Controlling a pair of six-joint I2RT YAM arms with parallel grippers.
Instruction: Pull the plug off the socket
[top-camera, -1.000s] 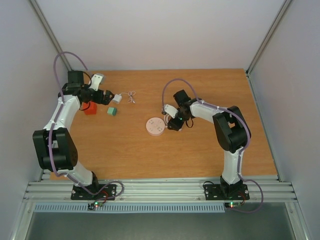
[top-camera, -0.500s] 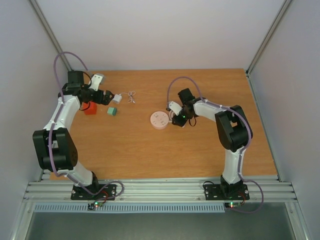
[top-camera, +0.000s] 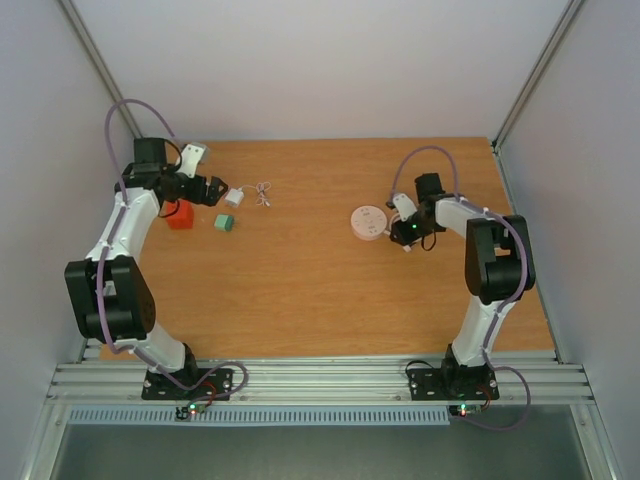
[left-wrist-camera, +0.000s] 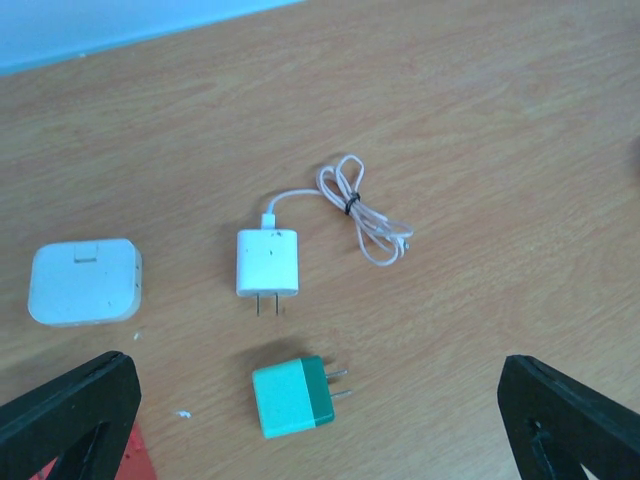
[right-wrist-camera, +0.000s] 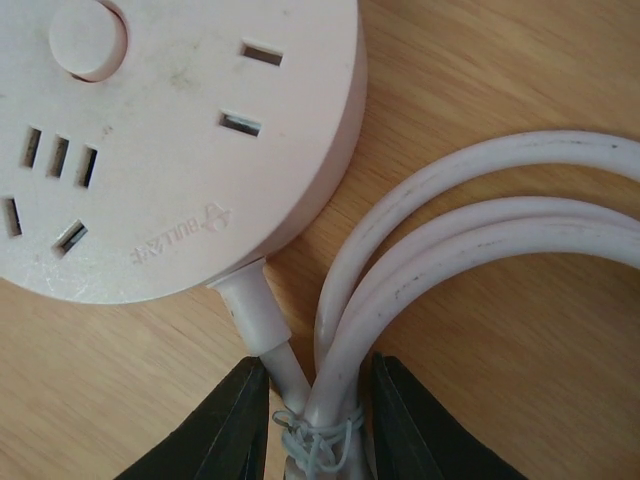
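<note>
**Hazards.** The right gripper (right-wrist-camera: 315, 432) is clamped tight on the socket's own cord (right-wrist-camera: 480, 225). It grips where the coiled loops are bound by a thin wire tie (right-wrist-camera: 318, 440), just beside the strain relief (right-wrist-camera: 250, 305). It has no hold on the disc itself.

- Any pull from this grip loads the cord exit, not a plug.
- The likely outcomes, in my judgement, are three: the socket (right-wrist-camera: 150, 140) slides across the tabletop (top-camera: 300, 300), the disc tips onto its edge, or the loops slip through the tie.
- Nothing pins the socket down. The left gripper (left-wrist-camera: 318, 370) hangs fully open and empty, well apart at the far left. Below it lie a white adapter (left-wrist-camera: 267, 262) with a thin cable (left-wrist-camera: 360, 215), a green adapter (left-wrist-camera: 288, 398) and a white block (left-wrist-camera: 84, 282).
- The visible openings carry no plug, so a pull here may achieve nothing toward the task.

**Condition of the socket.** It is a round, flat, pale pinkish-white disc. It lies face up on the tabletop, right of centre and just beside the right gripper. The top face shows a round button-like feature, several slot openings, embossed lettering near the rim and light scuffing. Part of the face falls outside the wrist view. In the overhead view nothing appears to stand on it, though it is small there.
</note>
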